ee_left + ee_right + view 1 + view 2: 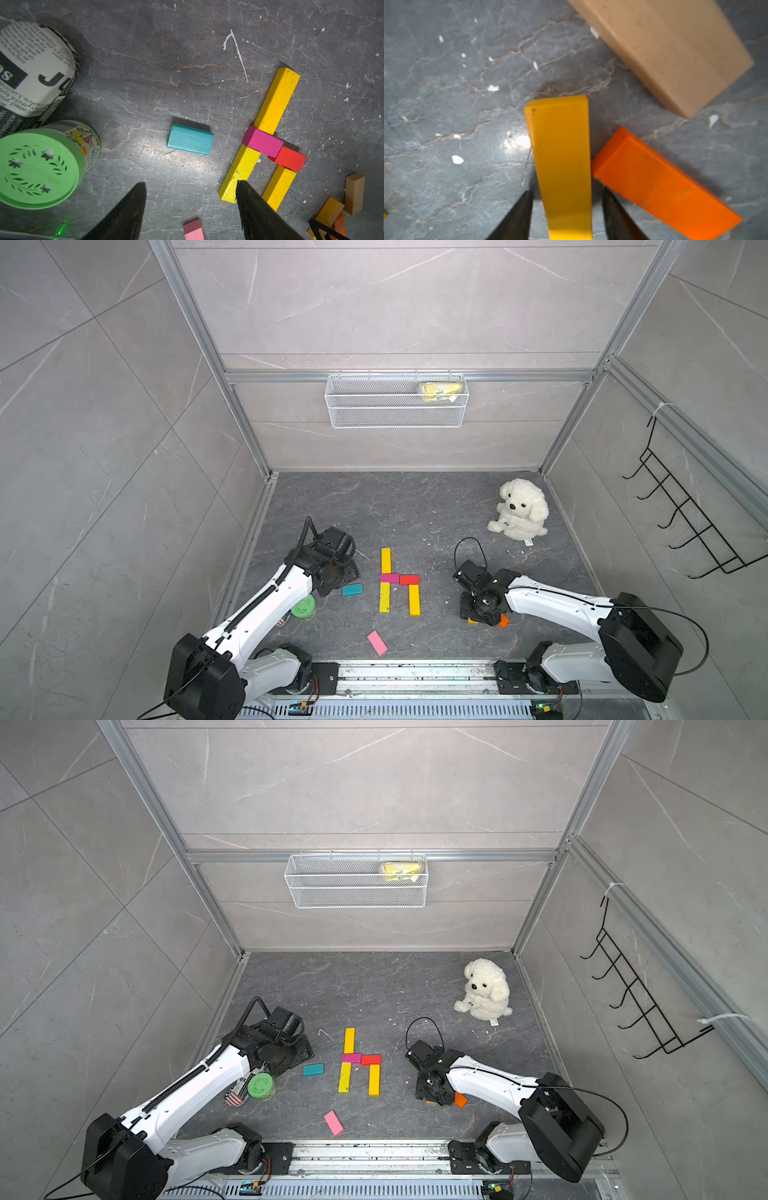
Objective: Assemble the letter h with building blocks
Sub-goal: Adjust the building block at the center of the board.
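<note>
Amber bar (560, 155), right of the half-built h (409, 579) low in a top view, sits between the right gripper's (566, 192) narrow, not-yet-touching jaws, which should close squarely without shoving the orange bar (654, 187) against it, while the left gripper (191, 182) hangs wide, empty.

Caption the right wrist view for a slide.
Right hand, open, straddles the amber block; orange block beside it, tan block farther off.

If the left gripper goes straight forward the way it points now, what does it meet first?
Likely the teal block, lying straight ahead of the left gripper; nothing shows between them, though depth is unclear.
</note>
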You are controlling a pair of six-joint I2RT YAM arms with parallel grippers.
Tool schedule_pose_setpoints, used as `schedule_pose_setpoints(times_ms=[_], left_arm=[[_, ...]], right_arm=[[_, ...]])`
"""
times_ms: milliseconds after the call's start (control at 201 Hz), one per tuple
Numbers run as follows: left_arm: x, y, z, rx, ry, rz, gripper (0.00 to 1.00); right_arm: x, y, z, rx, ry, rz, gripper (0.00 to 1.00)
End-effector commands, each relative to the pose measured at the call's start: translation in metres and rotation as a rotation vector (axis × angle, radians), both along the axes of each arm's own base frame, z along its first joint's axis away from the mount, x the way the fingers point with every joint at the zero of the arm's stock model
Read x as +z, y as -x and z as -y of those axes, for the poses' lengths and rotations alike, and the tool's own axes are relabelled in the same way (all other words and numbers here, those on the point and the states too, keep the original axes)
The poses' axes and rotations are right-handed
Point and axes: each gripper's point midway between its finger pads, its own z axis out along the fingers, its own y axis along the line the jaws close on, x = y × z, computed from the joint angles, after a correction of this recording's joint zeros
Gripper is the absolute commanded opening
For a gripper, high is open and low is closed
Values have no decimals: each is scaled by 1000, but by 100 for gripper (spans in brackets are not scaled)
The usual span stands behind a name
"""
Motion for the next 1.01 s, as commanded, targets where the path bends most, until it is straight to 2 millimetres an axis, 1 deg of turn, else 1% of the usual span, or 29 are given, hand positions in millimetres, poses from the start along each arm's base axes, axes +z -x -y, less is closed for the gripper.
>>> schedule_pose_setpoints(times_ms=[0,60,134,169,324,478,518,602,647,816,1000], left_arm=[[11,-3,-3,-15,-21,25,73],[12,-5,-2,-15,-21,31,73],[15,-6,-2,-18,-20,41,73],[16,-6,-2,-17,-16,45,73],[15,-6,-1,-21,-9,51,73],[22,-11,3,-32,-4,60,73],[24,-12,3,-29,0,67,74],[28,-14,4,-30,5,76,75],[29,-15,5,-32,4,80,75],[33,-16,5,-36,8,87,75],[38,-17,4,-41,4,101,76]], right_arm=[[-17,2,-9,13,-29,-36,43],[-14,-1,-9,12,-20,-30,41],[-9,-3,-12,18,-19,-31,50],[-3,-6,-12,18,-15,-24,51],[14,-12,-7,16,1,27,43],[22,-12,-6,16,1,30,44],[25,-13,-6,16,-2,36,47],[30,-14,-6,16,0,45,62],[33,-15,-5,17,5,48,66],[46,-19,-6,14,2,74,74],[54,-23,-8,15,-11,90,78]])
